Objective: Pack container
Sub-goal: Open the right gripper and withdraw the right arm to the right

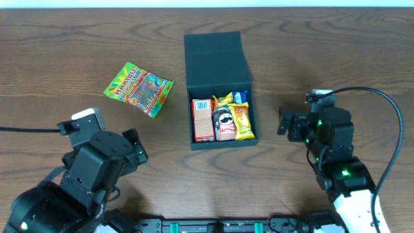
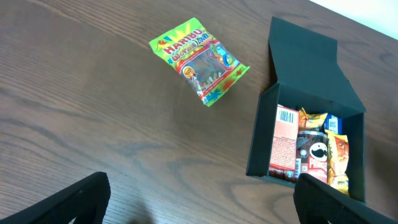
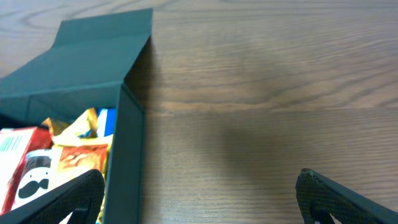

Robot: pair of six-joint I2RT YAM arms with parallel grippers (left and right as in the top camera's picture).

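The dark container (image 1: 220, 66) stands mid-table with its lid folded back flat. Inside lie an orange box, a Pringles can (image 1: 224, 123), a yellow packet (image 1: 242, 121) and a blue packet. A green Haribo bag (image 1: 139, 88) lies on the table to its left, also in the left wrist view as the Haribo bag (image 2: 199, 60). My left gripper (image 2: 199, 202) hovers open over bare wood, left of the container (image 2: 261, 140). My right gripper (image 3: 202, 196) is open just right of the container's wall (image 3: 127, 155), nothing between its fingers.
The wooden table's far edge (image 1: 207, 8) runs along the top. A black cable (image 1: 381, 103) loops over the table at the right. Another cable (image 1: 29, 129) lies at the left edge.
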